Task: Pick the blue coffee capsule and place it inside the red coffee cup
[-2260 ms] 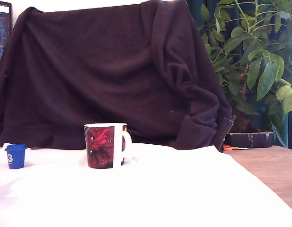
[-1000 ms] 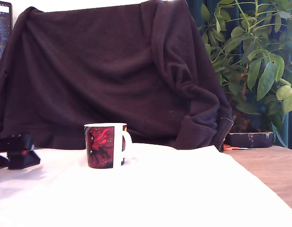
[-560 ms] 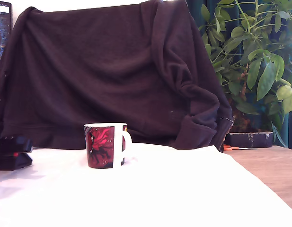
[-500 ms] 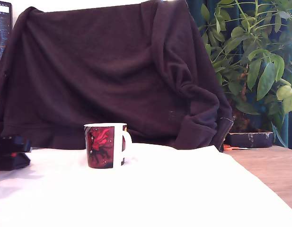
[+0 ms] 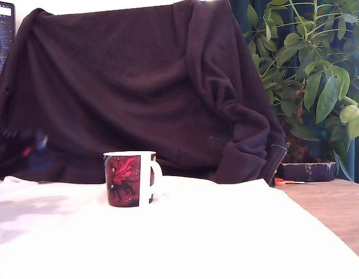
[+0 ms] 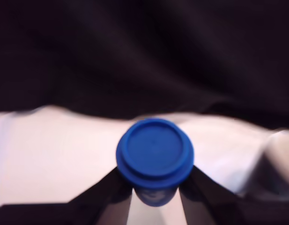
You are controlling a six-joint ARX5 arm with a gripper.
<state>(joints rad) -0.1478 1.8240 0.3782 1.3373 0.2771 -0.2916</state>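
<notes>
Capsule: the blue coffee capsule (image 6: 155,154) sits between the two dark fingers (image 6: 109,190) of the gripper (image 6: 155,194), its round flat top facing the wrist camera and its narrower body pinched between them.
Where it is: held above the white cloth (image 6: 55,154), not touching it as far as the wrist view shows.
Gripper: closed on the capsule, one finger on each side of its body just under the wide rim.
Gripper in the exterior view: only a dark, motion-blurred smear (image 5: 28,152) at the exterior view's left edge, in front of the dark fabric; a faint blue and red tint shows there, but the shape is too blurred to make out the capsule for certain.
Cup: the red coffee cup (image 5: 130,178) stands upright on the cloth, well apart from the gripper, toward the exterior view's right of it; its white handle points to the exterior view's right and its red and black picture faces the camera.
Behind the gripper: a dark blanket (image 5: 138,87) is draped over the back of the scene and fills the wrist view beyond the capsule.
Farther off: a leafy green plant (image 5: 307,70) at the exterior view's right, and bare wooden tabletop (image 5: 336,209) beside the cloth's edge.
</notes>
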